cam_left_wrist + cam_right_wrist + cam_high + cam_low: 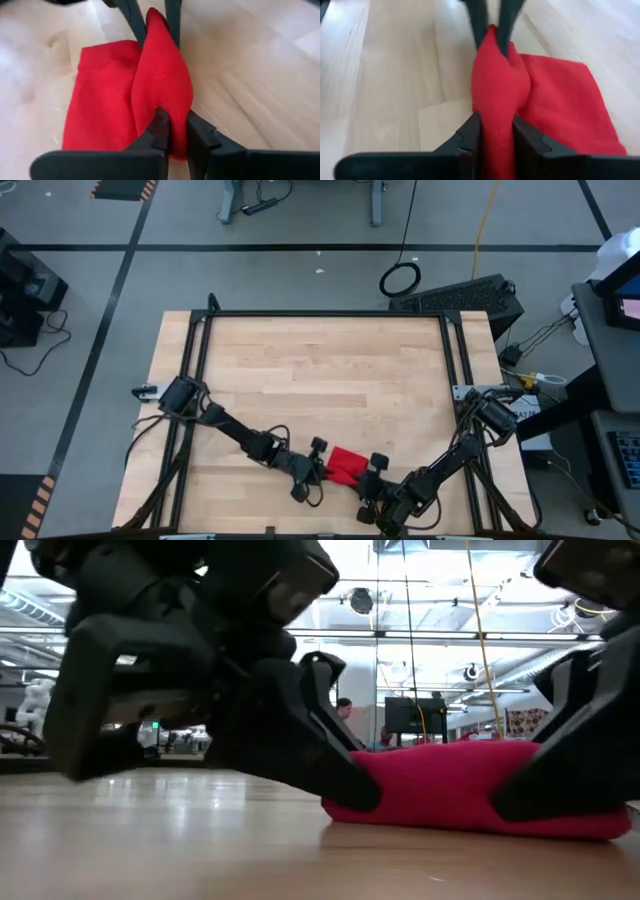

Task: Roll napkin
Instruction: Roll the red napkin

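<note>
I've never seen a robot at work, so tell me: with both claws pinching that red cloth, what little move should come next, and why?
Probably the right gripper should let go and draw back while the left keeps hold of the napkin. The left gripper and the right gripper each clamp one end of a raised ridge of the napkin, while the rest lies flat on the table. The left one's hold would likely keep the roll in place.
</note>
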